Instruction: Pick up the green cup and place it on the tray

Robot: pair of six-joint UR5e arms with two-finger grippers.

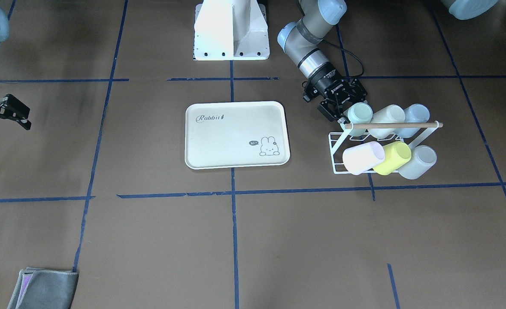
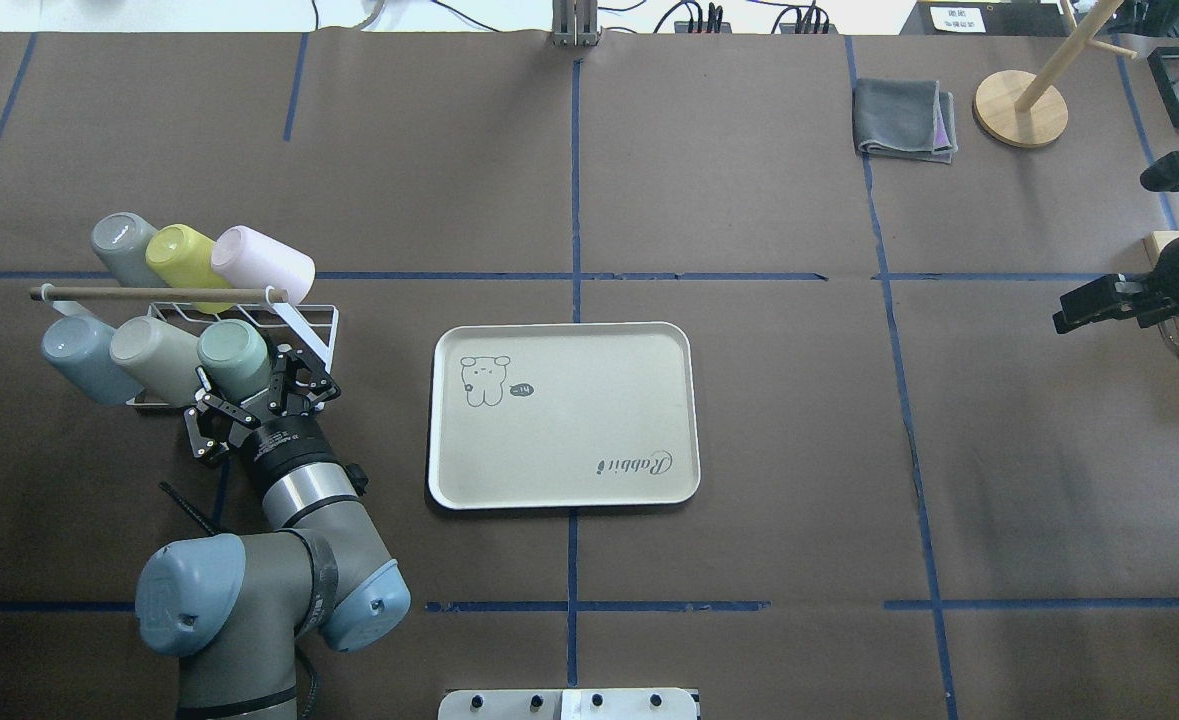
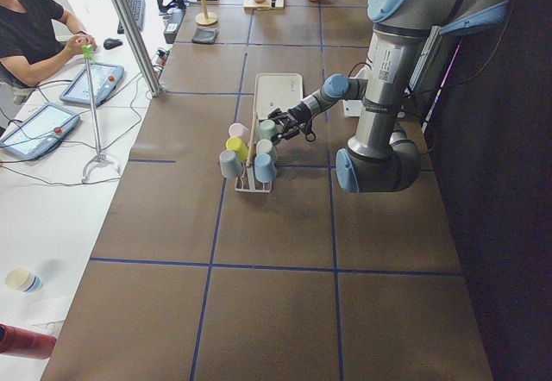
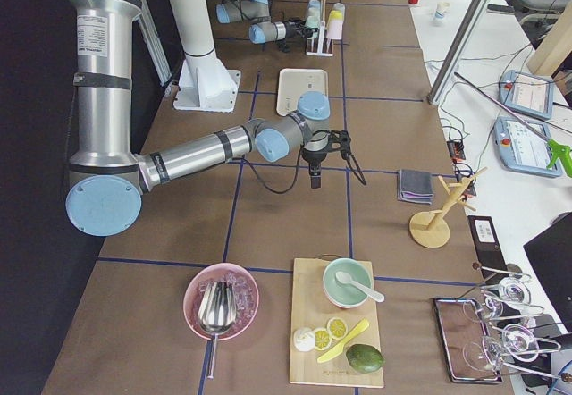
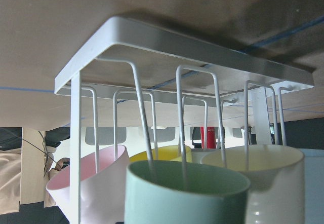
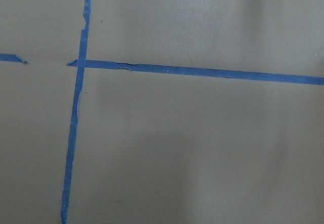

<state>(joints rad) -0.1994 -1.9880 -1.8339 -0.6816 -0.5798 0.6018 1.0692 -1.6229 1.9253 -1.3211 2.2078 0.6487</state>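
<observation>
Overhead exterior: the green cup sits on its rack with the left gripper at its base. The jaws are spread to either side, and whether they pinch it cannot be told. The tray holds no cup, so lifting and placing remain. A cream cup crowds one side and the bar runs just beyond; bare table separates rack from tray. The right gripper hangs well apart, its jaws unclear.

The green cup at the wire rack is cut off by the wrist view's bottom edge; the left gripper has its fingertips hidden behind that cup
</observation>
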